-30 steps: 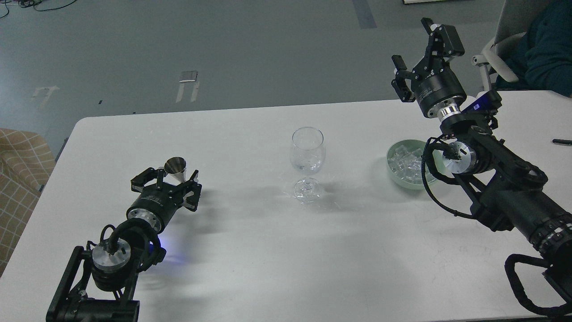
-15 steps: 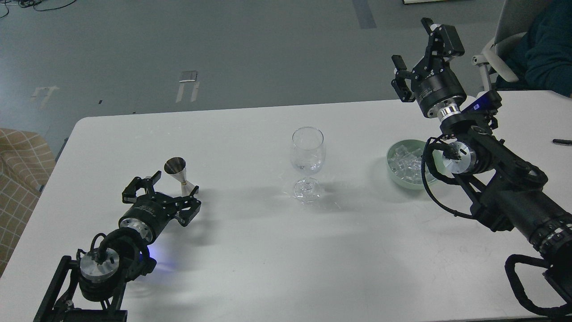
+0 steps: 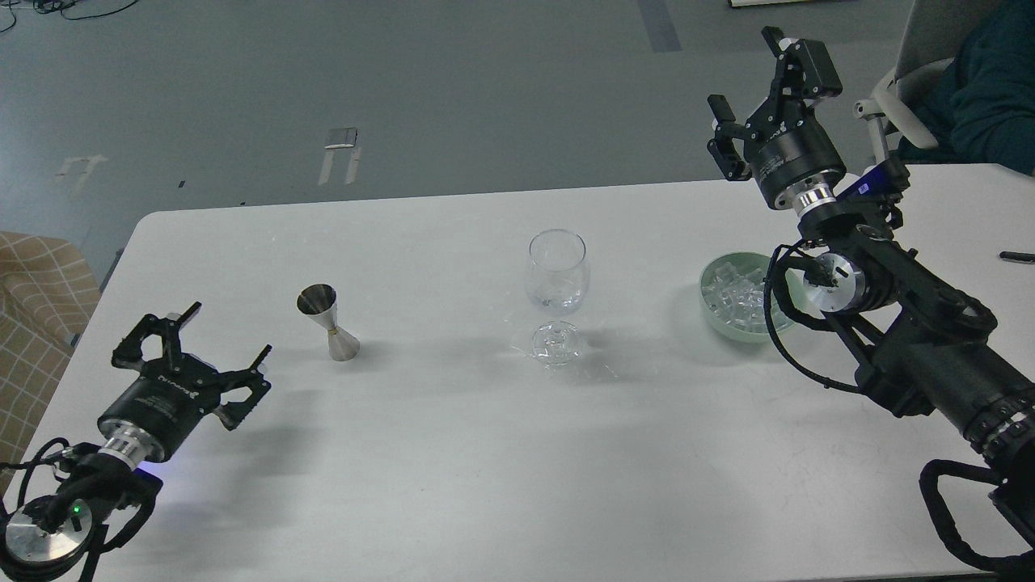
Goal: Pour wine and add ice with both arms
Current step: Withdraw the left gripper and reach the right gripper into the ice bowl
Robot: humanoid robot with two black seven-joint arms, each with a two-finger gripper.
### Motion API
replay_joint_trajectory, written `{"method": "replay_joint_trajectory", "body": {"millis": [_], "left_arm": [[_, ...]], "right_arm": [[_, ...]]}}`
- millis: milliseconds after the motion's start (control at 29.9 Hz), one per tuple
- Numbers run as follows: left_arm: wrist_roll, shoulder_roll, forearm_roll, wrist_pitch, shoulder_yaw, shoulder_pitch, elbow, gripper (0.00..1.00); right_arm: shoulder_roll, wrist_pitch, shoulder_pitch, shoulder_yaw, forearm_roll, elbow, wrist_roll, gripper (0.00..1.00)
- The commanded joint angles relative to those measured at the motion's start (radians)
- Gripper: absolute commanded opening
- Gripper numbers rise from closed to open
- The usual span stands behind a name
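A clear stemmed wine glass (image 3: 556,283) stands upright at the middle of the white table (image 3: 453,453). A steel jigger (image 3: 327,321) stands upright to its left. The ice (image 3: 732,295) lies heaped in a pale green bowl (image 3: 716,319) on the right, partly hidden by my right arm. My left gripper (image 3: 192,343) is open and empty, low over the table's left side, well left of the jigger. My right gripper (image 3: 748,77) is open and empty, raised high behind the bowl.
A black pen (image 3: 1016,257) lies at the table's right edge. A person in a dark top (image 3: 990,89) sits on a white chair (image 3: 906,89) at the back right. A checked beige seat (image 3: 36,307) stands off the table's left edge.
My left gripper has let go of the jigger and drawn back to the left and toward me. The jigger stays standing on the table. The right arm has barely moved.
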Motion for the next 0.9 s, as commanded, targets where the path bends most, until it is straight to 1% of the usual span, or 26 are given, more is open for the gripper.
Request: {"method": "replay_joint_trajectory", "body": {"millis": [0,33,67,100,167,201,234,267,334,401,468,635,869], "left_arm": [[-0.082,0.106,0.087,-0.076,-0.009,-0.064,0.026,0.98],[-0.098,0.125,0.110,-0.079,-0.007,-0.087,0.034,0.98],[-0.134,0.151,0.162,-0.081,-0.004,-0.128,0.046,0.98],[-0.152,0.158,0.193,-0.081,-0.004,-0.149,0.051,0.98],[-0.213,0.165,0.318,-0.081,-0.003,-0.236,0.060,0.98],[-0.224,0.165,0.346,-0.081,-0.001,-0.260,0.061,0.98],[-0.244,0.163,0.397,-0.076,0.002,-0.303,0.071,0.98],[-0.244,0.163,0.397,-0.076,0.002,-0.304,0.071,0.98],[-0.289,0.154,0.475,-0.067,0.011,-0.372,0.098,0.98],[-0.316,0.149,0.514,-0.056,0.023,-0.420,0.115,0.98],[-0.329,0.149,0.520,-0.044,0.063,-0.452,0.127,0.98],[-0.344,0.134,0.523,-0.032,0.118,-0.462,0.129,0.98],[-0.344,0.117,0.525,-0.032,0.120,-0.459,0.129,0.98]], "right_arm": [[-0.037,0.000,0.005,-0.049,-0.007,0.028,-0.004,1.00],[-0.049,0.000,0.005,-0.064,-0.008,0.037,-0.005,1.00],[-0.084,-0.006,0.008,-0.096,-0.010,0.066,-0.005,1.00],[-0.104,-0.014,0.009,-0.113,-0.013,0.085,-0.005,1.00],[-0.188,-0.052,0.018,-0.183,-0.053,0.154,-0.005,1.00],[-0.207,-0.061,0.020,-0.199,-0.074,0.168,-0.005,1.00],[-0.250,-0.072,0.023,-0.223,-0.126,0.194,-0.005,1.00],[-0.250,-0.072,0.023,-0.224,-0.126,0.194,-0.005,1.00],[-0.336,-0.088,0.026,-0.272,-0.267,0.249,-0.005,1.00],[-0.395,-0.104,0.023,-0.314,-0.393,0.287,-0.005,1.00],[-0.449,-0.126,0.018,-0.363,-0.545,0.312,-0.005,1.00],[-0.534,-0.193,0.002,-0.473,-0.908,0.330,-0.004,1.00],[-0.565,-0.187,-0.055,-0.500,-1.022,0.317,-0.004,1.00]]}}
